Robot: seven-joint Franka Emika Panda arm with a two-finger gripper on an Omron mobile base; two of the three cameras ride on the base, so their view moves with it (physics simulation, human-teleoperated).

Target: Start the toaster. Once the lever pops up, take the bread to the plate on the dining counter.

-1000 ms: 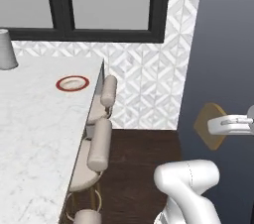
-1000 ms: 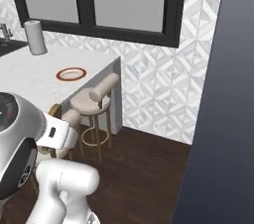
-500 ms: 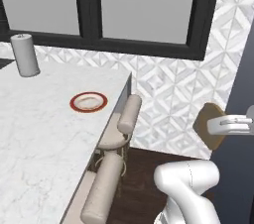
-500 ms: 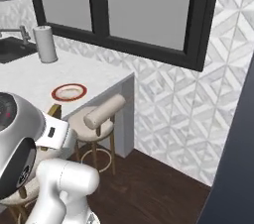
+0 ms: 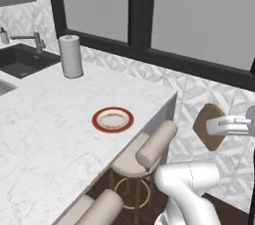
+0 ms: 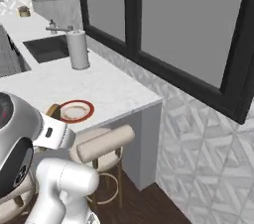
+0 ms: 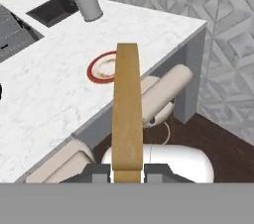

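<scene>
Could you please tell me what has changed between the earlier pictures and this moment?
The base has swung, so both base views now look further along the white marble dining counter, bringing the grey paper-towel roll and dark sink into frame. The gripper stays shut on the tan square bread slice. The red-rimmed plate has not moved.

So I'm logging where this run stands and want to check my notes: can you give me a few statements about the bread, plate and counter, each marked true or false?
1. The gripper holds the bread. True.
2. The bread already lies on the plate. False: the plate is bare; the bread is off the counter's edge, above the stools.
3. The plate sits on the dining counter. True.
4. A paper towel roll stands on the plate. False: it stands apart, near the sink.
</scene>
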